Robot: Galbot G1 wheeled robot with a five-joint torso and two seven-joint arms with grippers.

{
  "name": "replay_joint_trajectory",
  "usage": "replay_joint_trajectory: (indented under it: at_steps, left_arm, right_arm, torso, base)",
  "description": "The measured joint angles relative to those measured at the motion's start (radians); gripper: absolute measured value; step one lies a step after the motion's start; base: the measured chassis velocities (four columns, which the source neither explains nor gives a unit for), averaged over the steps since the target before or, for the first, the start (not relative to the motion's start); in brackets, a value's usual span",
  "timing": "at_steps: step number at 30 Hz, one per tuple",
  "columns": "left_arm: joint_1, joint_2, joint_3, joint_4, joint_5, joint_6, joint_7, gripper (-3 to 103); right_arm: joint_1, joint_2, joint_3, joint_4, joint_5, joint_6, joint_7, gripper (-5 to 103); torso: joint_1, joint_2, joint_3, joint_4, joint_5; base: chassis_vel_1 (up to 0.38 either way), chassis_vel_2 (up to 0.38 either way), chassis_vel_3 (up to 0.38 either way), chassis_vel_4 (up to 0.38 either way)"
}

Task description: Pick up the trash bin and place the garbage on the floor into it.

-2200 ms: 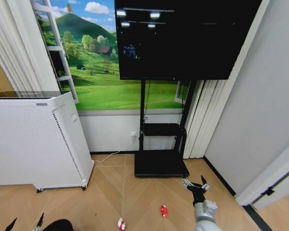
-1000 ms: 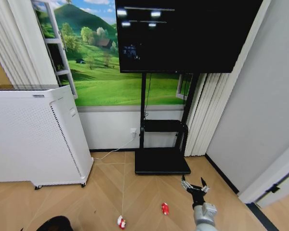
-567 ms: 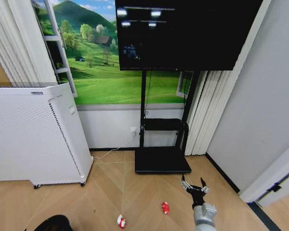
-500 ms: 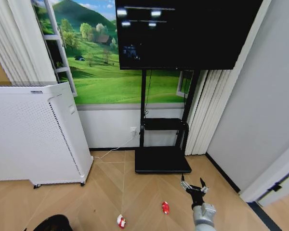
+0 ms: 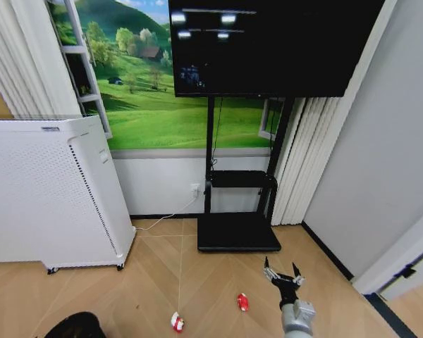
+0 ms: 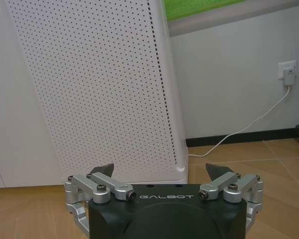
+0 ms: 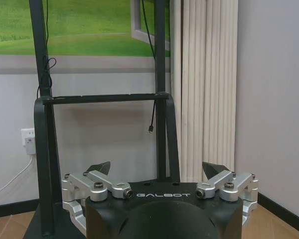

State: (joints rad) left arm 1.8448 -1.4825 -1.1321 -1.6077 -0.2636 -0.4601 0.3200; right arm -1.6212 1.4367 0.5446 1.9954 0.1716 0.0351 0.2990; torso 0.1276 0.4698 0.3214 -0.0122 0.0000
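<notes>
Our right hand (image 5: 281, 273) hung low over the herringbone wood floor (image 5: 155, 282), its fingers spread wide and holding nothing; our left hand (image 6: 161, 175) was likewise wide open and empty, facing the tall white perforated box-shaped appliance (image 6: 89, 84). Since two seconds earlier our head view had tilted down a little, so the whole scene sat higher in the picture; the litter itself had not moved, and the right hand kept nearly the same place. We judged that no grasp had begun. The small black round trash bin (image 5: 74, 326) showed at the bottom edge on our left, standing on the floor and not yet picked up. The crumpled red-and-white wrapper (image 5: 176, 322) and the small red crushed item (image 5: 242, 302) lay apart on the floor, the latter just beside the right hand. Beyond them stood a black television stand (image 5: 238, 211) under a dark screen (image 5: 264, 46), before a green landscape mural (image 5: 155, 105) and pale curtains (image 5: 299, 169).
</notes>
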Motion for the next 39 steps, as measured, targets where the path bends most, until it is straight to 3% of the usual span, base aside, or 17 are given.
replay_joint_trajectory:
  at_steps: [31, 39]
  left_arm:
    - [-0.008, 0.016, 0.004, 0.032, -0.003, -0.026, -0.011, 99]
    - [0.003, 0.011, 0.007, 0.023, -0.007, -0.024, -0.011, 99]
  right_arm:
    - [0.003, 0.002, -0.008, -0.008, -0.012, 0.009, 0.002, 100]
    - [0.003, 0.008, -0.008, -0.024, -0.022, 0.039, 0.006, 100]
  torso:
    - [-0.039, -0.111, -0.072, -0.0001, 0.0000]
    - [-0.053, -0.155, -0.101, 0.0000, 0.0000]
  base:
    - [0.000, 0.000, 0.000, 0.000]
    - [0.000, 0.000, 0.000, 0.000]
